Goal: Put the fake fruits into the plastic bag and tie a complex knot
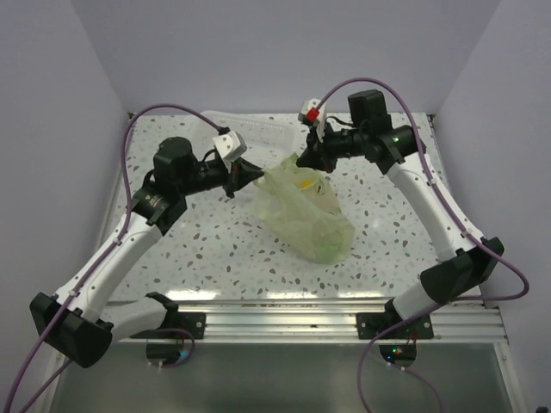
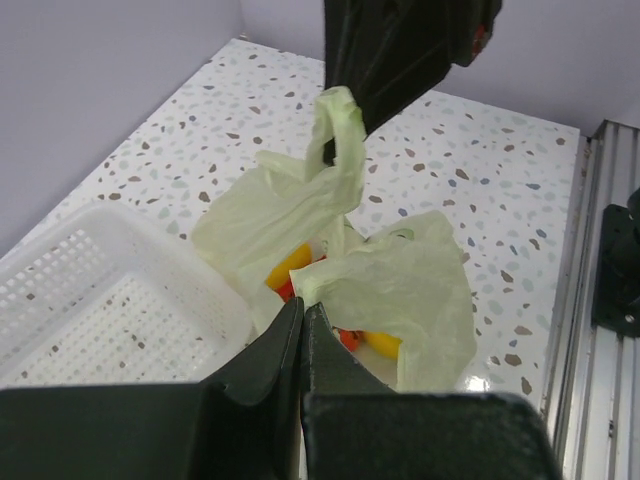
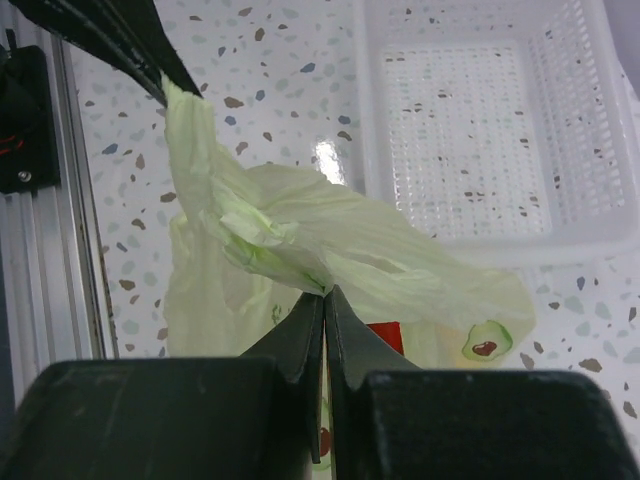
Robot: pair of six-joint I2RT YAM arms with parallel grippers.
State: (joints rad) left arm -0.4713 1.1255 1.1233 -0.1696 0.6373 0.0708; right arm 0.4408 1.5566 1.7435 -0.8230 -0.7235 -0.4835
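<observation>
The thin, translucent pale green plastic bag (image 1: 314, 225) lies centrally, the glossy fake fruits (image 2: 288, 266) inside. The left gripper (image 2: 302, 303) and right gripper (image 3: 325, 293) each clamp one loop handle, held apart left-right across the mouth, so tying likely means crossing them.

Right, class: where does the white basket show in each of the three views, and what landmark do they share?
Top view: basket at the back of the table, behind the bag.
Left wrist: basket at lower left, beside the bag.
Right wrist: basket at upper right, beyond the bag.
Shared landmark: the pale green bag.
</observation>
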